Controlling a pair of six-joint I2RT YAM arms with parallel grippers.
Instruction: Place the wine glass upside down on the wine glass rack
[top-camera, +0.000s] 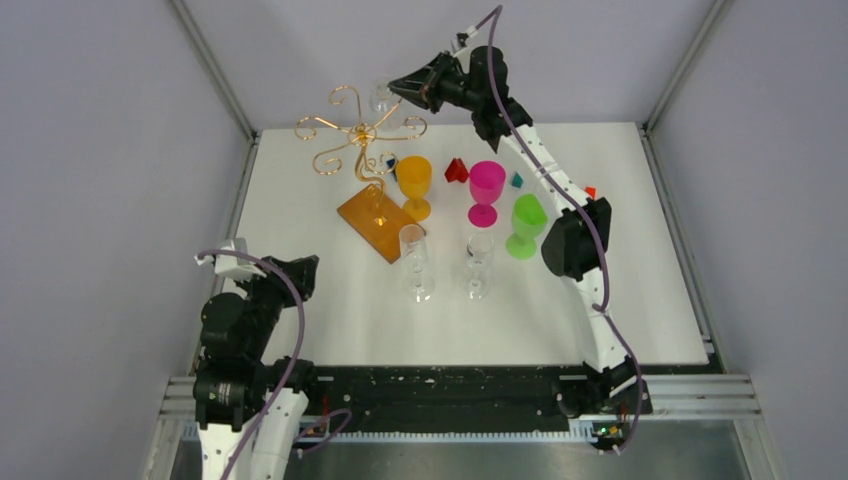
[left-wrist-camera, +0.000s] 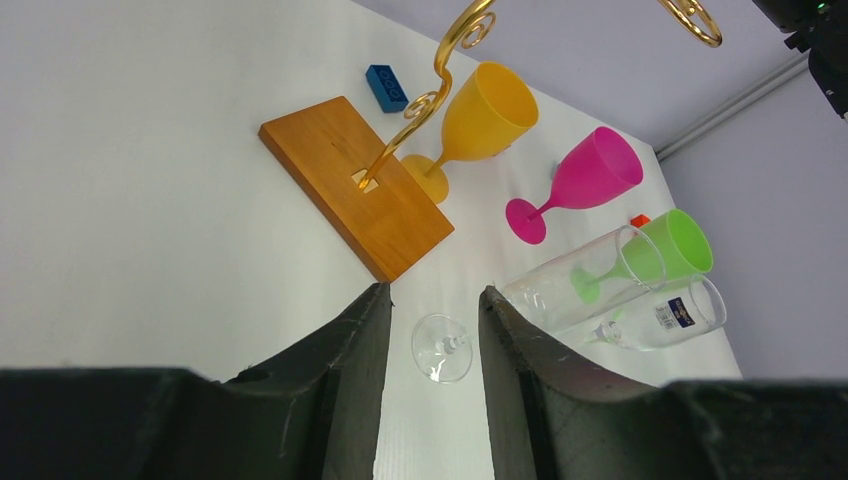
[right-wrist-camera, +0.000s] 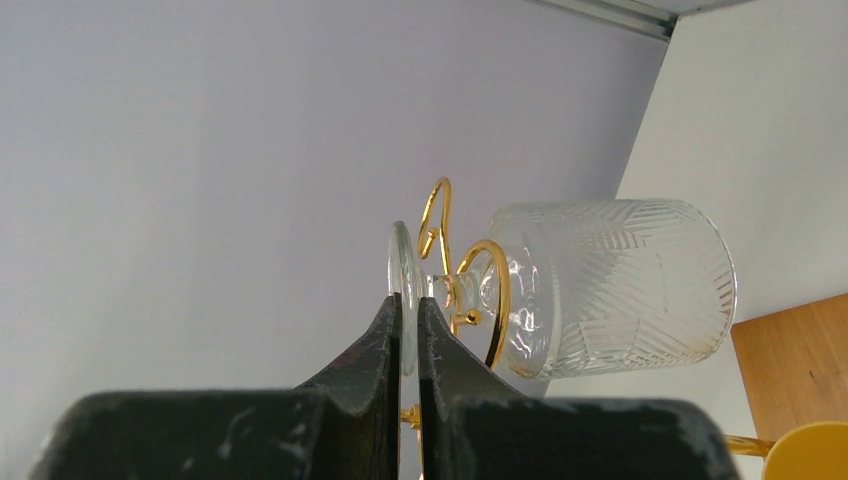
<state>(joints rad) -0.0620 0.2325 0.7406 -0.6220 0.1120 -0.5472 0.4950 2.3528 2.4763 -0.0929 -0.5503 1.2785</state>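
My right gripper (right-wrist-camera: 408, 305) is shut on the thin foot of a ribbed clear wine glass (right-wrist-camera: 610, 285). Its short stem sits at a gold curl of the wine glass rack (right-wrist-camera: 492, 300), with the bowl on the far side of the curl. In the top view this glass (top-camera: 381, 97) is at the rack's far scroll arms (top-camera: 360, 135), and the right gripper (top-camera: 400, 88) is just right of it. The rack's wooden base (top-camera: 378, 222) lies below. My left gripper (left-wrist-camera: 435, 300) is open and holds nothing, raised at the near left (top-camera: 300, 268).
Two clear glasses (top-camera: 417, 262) (top-camera: 479, 265) stand mid-table; the foot of one (left-wrist-camera: 442, 347) shows beyond my left fingers. Orange (top-camera: 414, 185), pink (top-camera: 486, 192) and green (top-camera: 525, 225) goblets stand behind them. Small red (top-camera: 456, 170), blue (left-wrist-camera: 386, 87) and teal (top-camera: 516, 180) blocks lie nearby.
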